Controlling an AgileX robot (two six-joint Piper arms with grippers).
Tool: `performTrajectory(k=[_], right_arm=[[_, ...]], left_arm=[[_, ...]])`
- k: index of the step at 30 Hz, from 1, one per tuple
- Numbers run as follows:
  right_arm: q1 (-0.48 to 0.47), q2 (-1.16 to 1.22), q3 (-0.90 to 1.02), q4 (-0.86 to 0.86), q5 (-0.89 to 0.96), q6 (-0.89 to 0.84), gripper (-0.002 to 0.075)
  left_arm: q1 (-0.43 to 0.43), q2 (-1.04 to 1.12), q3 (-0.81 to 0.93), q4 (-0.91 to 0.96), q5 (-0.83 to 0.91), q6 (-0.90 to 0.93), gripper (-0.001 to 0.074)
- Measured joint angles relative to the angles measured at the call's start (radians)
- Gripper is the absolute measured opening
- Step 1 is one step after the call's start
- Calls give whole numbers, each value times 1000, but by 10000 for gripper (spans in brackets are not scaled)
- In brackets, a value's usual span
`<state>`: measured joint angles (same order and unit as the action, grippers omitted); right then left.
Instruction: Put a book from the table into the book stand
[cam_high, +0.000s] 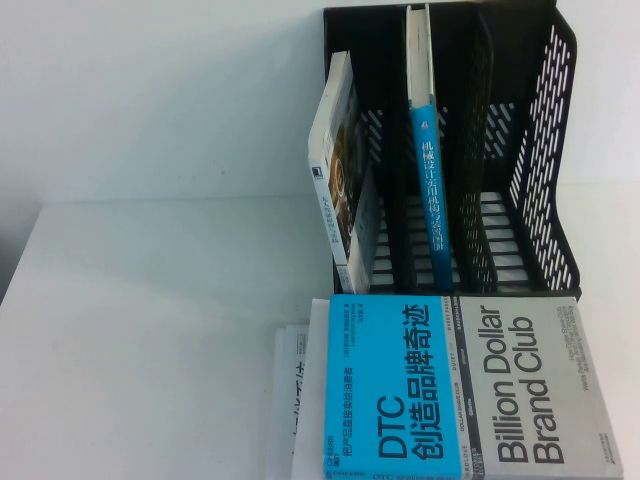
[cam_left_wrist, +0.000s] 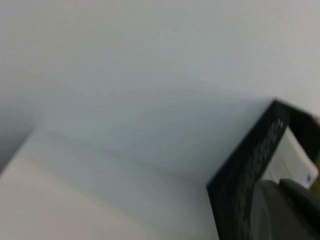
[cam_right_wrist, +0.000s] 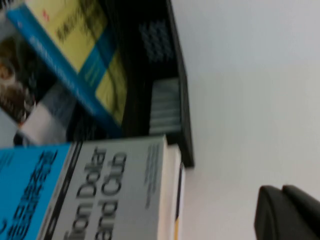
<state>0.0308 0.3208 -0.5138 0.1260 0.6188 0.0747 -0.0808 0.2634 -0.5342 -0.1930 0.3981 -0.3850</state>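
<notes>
The book (cam_high: 470, 390), half cyan and half grey, lies flat on top of other books on the white table (cam_high: 150, 330) just in front of the black book stand (cam_high: 540, 100). It also shows in the right wrist view (cam_right_wrist: 100, 190), in front of the stand (cam_right_wrist: 175, 75). Neither gripper shows in the high view. My right gripper (cam_right_wrist: 281, 190) is shut and empty, over bare table to the side of the book. My left gripper (cam_left_wrist: 277, 184) is shut and empty, away from the stand.
A white book (cam_high: 340, 170) leans in the stand's left slot and a blue-spined book (cam_high: 430, 190) stands in the middle slot. The right slots hold nothing. White papers (cam_high: 300, 400) stick out from under the book's left side.
</notes>
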Motion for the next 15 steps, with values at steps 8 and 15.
performTrajectory(k=[8, 15], right_arm=[[0, 481, -17, 321, 127, -234, -2], [0, 797, -29, 491, 10, -439, -2]], left_arm=[[0, 248, -22, -646, 370, 605, -4], [0, 495, -24, -963, 419, 812, -4]])
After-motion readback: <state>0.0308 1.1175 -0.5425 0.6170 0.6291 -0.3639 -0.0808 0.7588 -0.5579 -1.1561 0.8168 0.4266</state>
